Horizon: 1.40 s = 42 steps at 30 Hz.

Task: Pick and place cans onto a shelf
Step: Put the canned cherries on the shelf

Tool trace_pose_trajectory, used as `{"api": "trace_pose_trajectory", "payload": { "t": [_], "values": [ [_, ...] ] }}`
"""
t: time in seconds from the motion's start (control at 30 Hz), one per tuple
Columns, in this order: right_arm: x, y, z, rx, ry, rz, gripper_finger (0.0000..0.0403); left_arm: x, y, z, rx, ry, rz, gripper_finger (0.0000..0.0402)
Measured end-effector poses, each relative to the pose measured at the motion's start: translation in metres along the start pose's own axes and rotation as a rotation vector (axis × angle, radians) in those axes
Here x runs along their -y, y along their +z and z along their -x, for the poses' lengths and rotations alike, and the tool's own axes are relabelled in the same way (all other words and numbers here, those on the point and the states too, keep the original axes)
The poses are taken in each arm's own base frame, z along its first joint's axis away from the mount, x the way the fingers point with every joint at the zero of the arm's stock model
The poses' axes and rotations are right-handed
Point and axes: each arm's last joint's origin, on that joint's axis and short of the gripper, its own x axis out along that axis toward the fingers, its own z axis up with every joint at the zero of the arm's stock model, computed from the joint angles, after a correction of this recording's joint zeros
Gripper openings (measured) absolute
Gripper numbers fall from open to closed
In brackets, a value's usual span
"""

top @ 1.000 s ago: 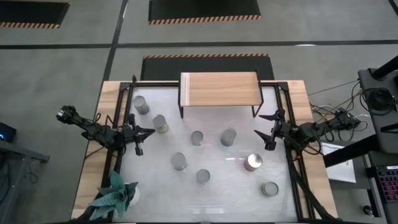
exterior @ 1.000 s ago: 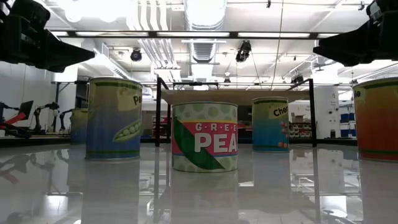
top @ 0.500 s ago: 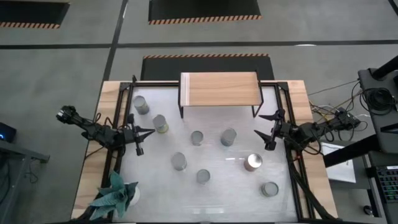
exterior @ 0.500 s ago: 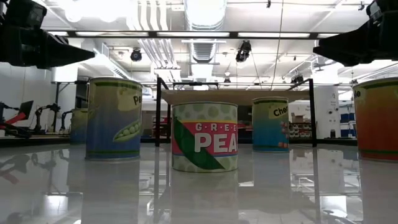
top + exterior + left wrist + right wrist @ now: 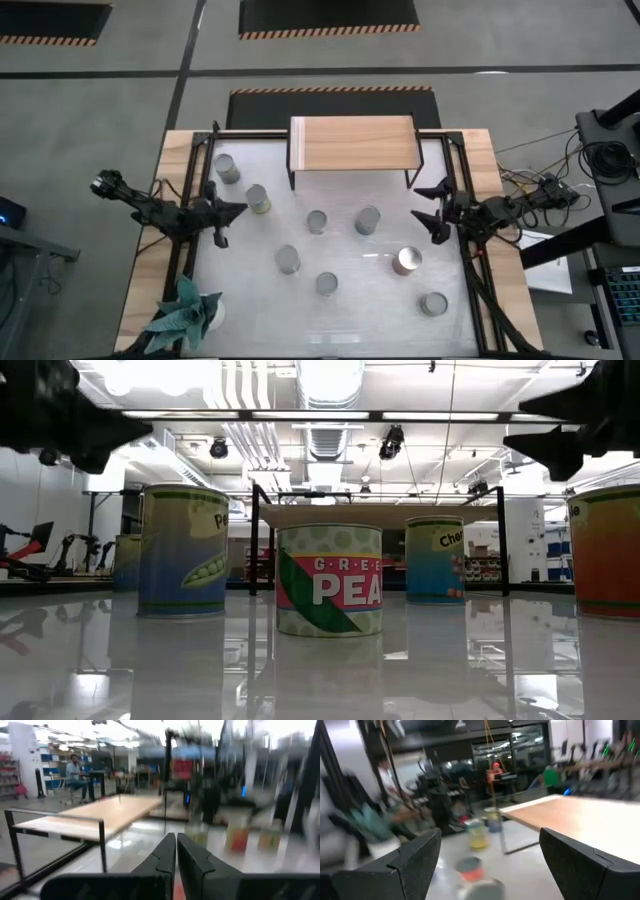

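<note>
Several small cans stand upright on their bases on the white tabletop: two at the far left (image 5: 226,168) (image 5: 258,198), two in the middle (image 5: 317,221) (image 5: 367,220), and more nearer, one with an orange-brown top (image 5: 405,261). The light-wood shelf (image 5: 352,145) stands on black legs at the far edge with nothing on it. My left gripper (image 5: 238,208) hangs shut and empty above the table's left side, just near of the can at the far left (image 5: 258,198). My right gripper (image 5: 424,206) hangs open and empty above the right side, its fingers (image 5: 415,855) wide apart.
A teal spiky plant (image 5: 185,312) stands at the near left corner. Black frame rails run along the table's left and right sides. In the low view a pea can (image 5: 329,580) stands in front of the shelf (image 5: 380,515). A person sits far off in the room (image 5: 75,770).
Both grippers have stayed above their sides of the table but have turned a little in place. In the low view my right gripper now shows two separate fingers where one dark shape showed before. No can has moved.
</note>
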Motion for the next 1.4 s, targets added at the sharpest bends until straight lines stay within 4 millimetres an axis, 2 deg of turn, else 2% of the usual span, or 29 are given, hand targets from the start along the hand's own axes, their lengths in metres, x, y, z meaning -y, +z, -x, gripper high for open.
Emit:
{"api": "trace_pose_trajectory", "payload": {
  "t": [0.23, 0.37, 0.63, 0.87, 1.07, 1.2, 1.4],
  "values": [
    [-0.001, 0.012, 0.0, 0.111, 0.016, -0.111, 0.0325, -0.003, 0.021, 0.002, 0.169, 0.007, 0.17, 0.0],
    [-0.002, 0.019, 0.001, 0.168, 0.025, -0.15, 0.0325, -0.004, 0.025, 0.003, 0.203, 0.004, 0.246, 0.0],
    [-0.003, 0.009, -0.003, 0.083, 0.009, -0.013, 0.0325, -0.003, 0.025, 0.002, 0.204, 0.018, 0.113, 0.0],
    [-0.003, 0.01, -0.003, 0.084, 0.002, 0.15, 0.0325, -0.005, 0.029, 0.003, 0.24, 0.023, 0.144, 0.0],
    [-0.003, 0.011, -0.003, 0.098, 0.004, 0.101, 0.0325, -0.005, 0.034, 0.004, 0.288, -0.009, 0.234, 0.0],
    [-0.003, 0.011, -0.003, 0.096, 0.005, 0.074, 0.0325, -0.003, 0.036, 0.005, 0.318, -0.107, 0.225, 0.0],
    [-0.003, 0.011, -0.003, 0.098, 0.001, 0.073, 0.0325, -0.002, 0.035, 0.005, 0.312, -0.111, 0.219, 0.0]
  ]
}}
